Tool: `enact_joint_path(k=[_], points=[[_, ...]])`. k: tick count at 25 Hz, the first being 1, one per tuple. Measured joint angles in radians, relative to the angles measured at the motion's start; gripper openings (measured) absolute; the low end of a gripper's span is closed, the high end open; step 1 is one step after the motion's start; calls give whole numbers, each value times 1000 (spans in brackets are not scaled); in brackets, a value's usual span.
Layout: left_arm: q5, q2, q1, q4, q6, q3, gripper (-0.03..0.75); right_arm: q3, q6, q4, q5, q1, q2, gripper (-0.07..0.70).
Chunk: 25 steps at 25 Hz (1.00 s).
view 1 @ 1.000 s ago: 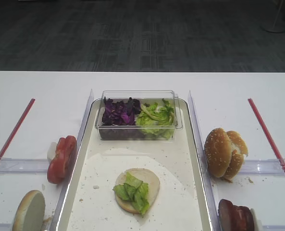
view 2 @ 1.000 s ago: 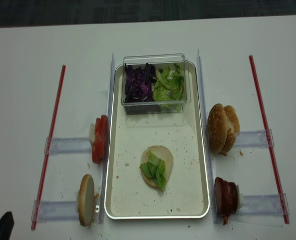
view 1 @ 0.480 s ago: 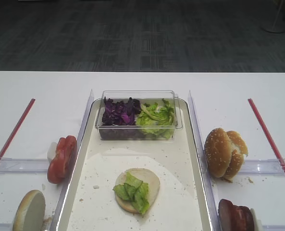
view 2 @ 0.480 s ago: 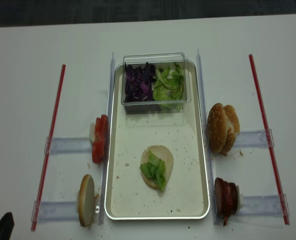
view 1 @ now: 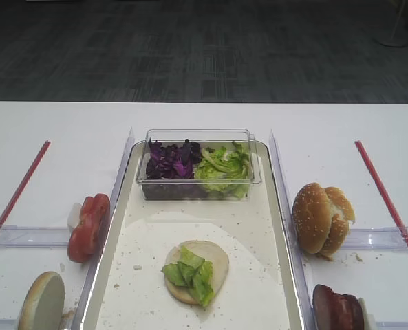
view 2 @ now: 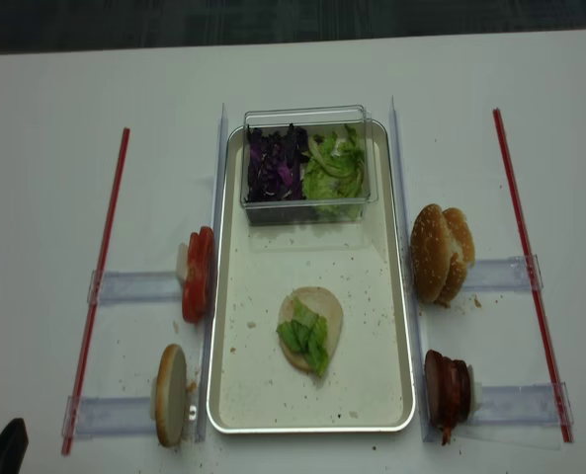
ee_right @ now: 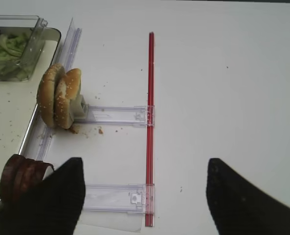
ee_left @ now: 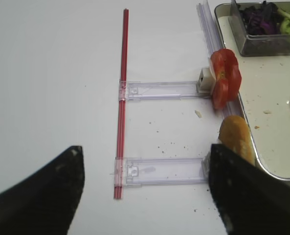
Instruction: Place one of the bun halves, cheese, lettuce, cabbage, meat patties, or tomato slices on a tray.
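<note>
On the tray (view 2: 408,326) lies one of the bun halves (view 2: 310,329), cut face up, with lettuce (view 1: 190,273) on top. More bun halves (ee_right: 59,95) stand on edge right of the tray, with the meat patties (ee_right: 22,176) nearer me. Left of the tray are the tomato slices (ee_left: 224,78) and another bun half (ee_left: 236,139). Cabbage (view 1: 170,159) and more lettuce (view 1: 224,165) fill the clear tub. The cheese is out of view. My right gripper (ee_right: 145,196) is open over bare table right of the patties. My left gripper (ee_left: 145,191) is open left of the bun half.
Clear plastic rails (view 2: 134,286) (view 2: 510,272) hold the food stacks on both sides of the tray. Red strips (view 2: 100,276) (view 2: 525,267) run along the outer left and right. The clear tub (view 2: 307,114) takes up the tray's far end. Dark floor lies beyond the table's far edge.
</note>
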Motion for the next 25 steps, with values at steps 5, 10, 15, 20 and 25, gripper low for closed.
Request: enact_joint_path(k=[5, 10, 15, 20, 25], points=[[0, 0, 0, 0, 0, 0, 490, 0, 0, 2, 2, 0, -23, 542], [0, 0, 0, 0, 0, 0, 490, 0, 0, 4, 4, 0, -24, 540], [0, 0, 0, 0, 0, 0, 490, 0, 0, 4, 4, 0, -24, 540], [0, 0, 0, 0, 0, 0, 490, 0, 1, 4, 4, 0, -24, 540], [0, 0, 0, 0, 0, 0, 490, 0, 1, 4, 4, 0, -24, 540]])
